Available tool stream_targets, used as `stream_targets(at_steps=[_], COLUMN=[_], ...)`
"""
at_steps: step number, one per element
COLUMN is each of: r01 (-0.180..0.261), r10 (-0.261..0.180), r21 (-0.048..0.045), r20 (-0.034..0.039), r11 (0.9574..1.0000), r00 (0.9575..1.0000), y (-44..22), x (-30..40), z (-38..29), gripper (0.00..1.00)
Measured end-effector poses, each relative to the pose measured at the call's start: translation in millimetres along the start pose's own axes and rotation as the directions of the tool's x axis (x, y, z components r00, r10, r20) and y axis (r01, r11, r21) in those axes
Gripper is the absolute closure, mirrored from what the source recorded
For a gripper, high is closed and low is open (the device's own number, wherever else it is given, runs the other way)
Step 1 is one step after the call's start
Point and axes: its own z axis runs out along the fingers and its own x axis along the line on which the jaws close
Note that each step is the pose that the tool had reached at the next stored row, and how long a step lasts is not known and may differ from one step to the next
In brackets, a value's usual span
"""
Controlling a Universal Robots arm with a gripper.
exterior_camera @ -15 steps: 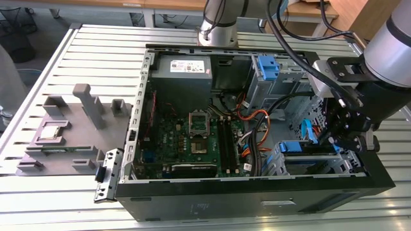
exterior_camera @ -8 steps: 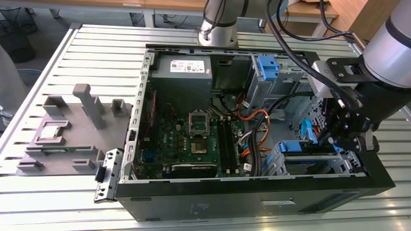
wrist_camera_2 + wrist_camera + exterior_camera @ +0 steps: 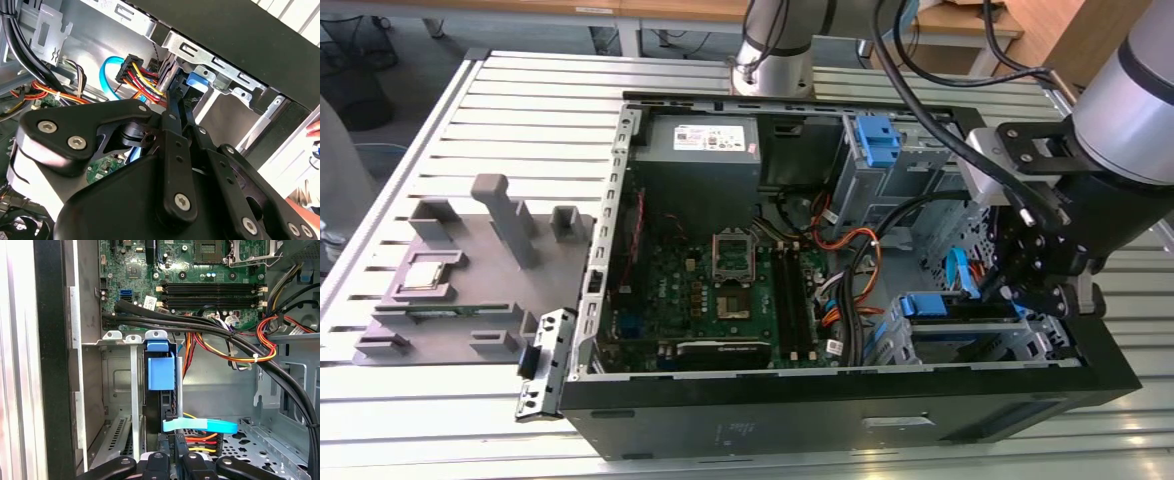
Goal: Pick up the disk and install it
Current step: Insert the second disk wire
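First wrist view: my gripper point(image 3: 172, 460) is hanging right over the disk point(image 3: 161, 375), fingers pinching its edge, I think; the disk is standing on edge in the drive bay point(image 3: 117, 385), long axis running straight away from me into the slot

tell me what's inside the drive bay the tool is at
In the first wrist view the bay holds the disk on edge, its blue frame facing out, with a light blue cable and coloured wires at its end. The tool covers the disk's lower part.
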Motion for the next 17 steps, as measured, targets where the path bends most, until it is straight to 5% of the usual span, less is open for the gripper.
stream_targets(at_steps=[17], r01=[0.0], r10=[0.0], r21=[0.0], r20=[-0.0002], r11=[1.0], r00=[1.0], y=[0.3], x=[0.2], z=[3.9], gripper=[0.83])
